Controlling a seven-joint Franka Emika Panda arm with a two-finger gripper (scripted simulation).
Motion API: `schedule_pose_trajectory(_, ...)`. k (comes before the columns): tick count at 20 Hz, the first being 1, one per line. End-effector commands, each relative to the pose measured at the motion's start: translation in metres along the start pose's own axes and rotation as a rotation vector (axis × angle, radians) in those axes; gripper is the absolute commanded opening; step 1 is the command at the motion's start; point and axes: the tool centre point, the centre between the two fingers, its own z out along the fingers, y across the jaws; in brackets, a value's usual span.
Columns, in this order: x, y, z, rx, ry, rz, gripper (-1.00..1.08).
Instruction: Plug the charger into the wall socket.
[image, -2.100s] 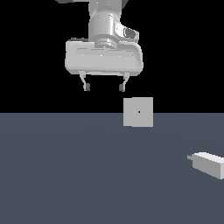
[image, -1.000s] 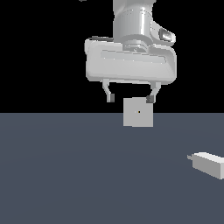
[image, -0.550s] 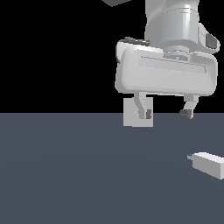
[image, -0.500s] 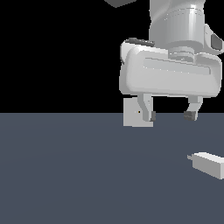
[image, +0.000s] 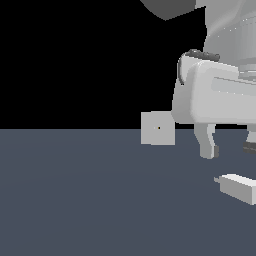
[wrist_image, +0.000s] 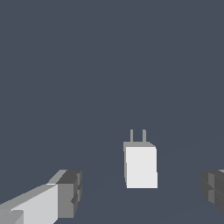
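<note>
The charger (image: 240, 187) is a small light-grey block lying on the dark floor at the exterior view's right edge, its short prongs pointing toward the exterior view's left. In the wrist view the charger (wrist_image: 141, 166) lies flat with two thin prongs showing. My gripper (image: 231, 150) hangs open just above it, not touching; its two dark-tipped fingers (wrist_image: 70, 194) stand wide apart on either side of the block. The wall socket (image: 158, 128) is an upright light-grey square plate with a tiny dark mark at its centre, further back and to the exterior view's left of the gripper.
A flat dark blue-grey floor (image: 75, 200) spreads under everything, with black background behind it. The arm's large white hand body (image: 220, 95) fills the exterior view's upper right.
The arm has swung toward the exterior view's right and come lower, from in front of the wall socket to above the charger. The fingers stay open.
</note>
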Motion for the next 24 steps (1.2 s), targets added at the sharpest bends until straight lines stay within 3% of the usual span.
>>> schedule_pose_trajectory(1, -0.004, 0.005, 0.003, 0.0, 0.003, -0.011, 1.0)
schedule_pose_trajectory(16, -0.007, 0.01, 0.008, 0.001, 0.004, -0.017, 1.0)
schedule_pose_trajectory(24, -0.009, 0.009, 0.039, 0.001, 0.004, -0.017, 1.0)
